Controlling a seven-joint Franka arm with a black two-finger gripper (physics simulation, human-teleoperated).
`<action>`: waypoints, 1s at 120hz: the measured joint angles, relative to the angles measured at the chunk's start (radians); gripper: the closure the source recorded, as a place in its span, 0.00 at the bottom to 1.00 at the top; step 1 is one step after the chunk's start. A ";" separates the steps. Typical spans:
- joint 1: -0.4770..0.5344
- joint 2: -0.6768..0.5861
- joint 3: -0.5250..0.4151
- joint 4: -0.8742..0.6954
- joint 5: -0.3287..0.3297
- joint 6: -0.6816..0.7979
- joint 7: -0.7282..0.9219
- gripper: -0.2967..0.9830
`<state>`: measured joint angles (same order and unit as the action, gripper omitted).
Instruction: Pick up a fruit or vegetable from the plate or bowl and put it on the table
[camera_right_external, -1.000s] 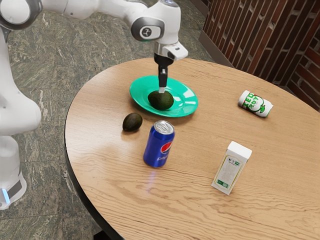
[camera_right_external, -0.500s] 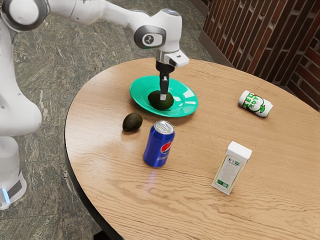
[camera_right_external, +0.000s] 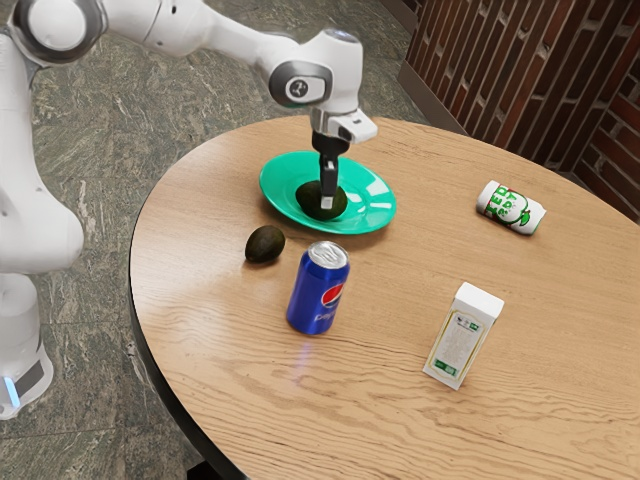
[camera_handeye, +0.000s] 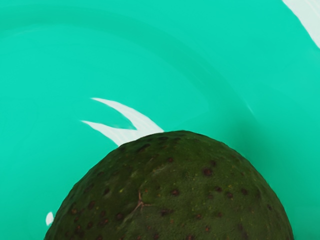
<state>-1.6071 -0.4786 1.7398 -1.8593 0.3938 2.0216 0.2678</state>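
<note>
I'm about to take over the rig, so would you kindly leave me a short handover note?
Gripper: down at the avocado on the plate; whether it has a grip, I cannot tell.
Also there: a second avocado on the table, near the blue can.
Done: reaching the avocado.
Left: secure it, lift it off, set it on the table.

Blue can (camera_right_external: 315, 295), carton (camera_right_external: 461, 340) obstruct; passable gap between.

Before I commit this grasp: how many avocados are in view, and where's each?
2. One avocado lies on the green plate, right at the gripper. The other avocado lies on the bare table, between the plate and the robot's base.
</note>
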 joint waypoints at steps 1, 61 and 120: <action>-0.001 -0.001 0.001 0.000 0.000 0.001 0.000 0.25; -0.047 0.018 0.005 0.090 0.026 -0.043 -0.009 0.39; -0.514 0.034 0.158 0.341 0.036 0.130 -0.035 0.41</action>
<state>-2.1210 -0.4448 1.8979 -1.5179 0.4300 2.1519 0.2326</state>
